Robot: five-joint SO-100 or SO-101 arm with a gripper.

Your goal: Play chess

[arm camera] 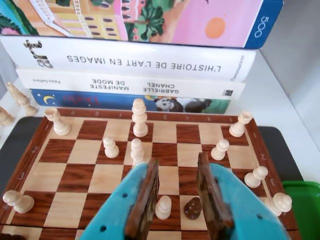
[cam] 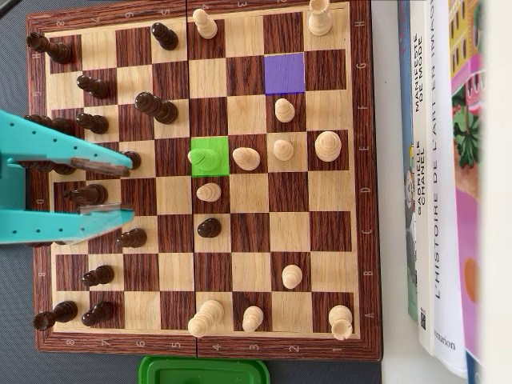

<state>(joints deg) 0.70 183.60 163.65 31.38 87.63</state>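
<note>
Open hand [cam: 112,189] over dark pieces [cam: 94,123], books [cam: 436,192] beside chessboard [cam: 364,200]

Book spines [arm camera: 150,62]: "L'HISTOIRE DE L'ART EN IMAGES", "GABRIELLE CHANEL MANIFESTE DE MODE"

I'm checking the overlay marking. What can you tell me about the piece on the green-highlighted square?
The green-tinted chess piece stands upright on a bright green highlighted square near the middle of the wooden chessboard in the overhead view. It looks like a small turned wooden pawn, tinted by the highlight. Nothing touches it; a light piece lies beside it.
</note>
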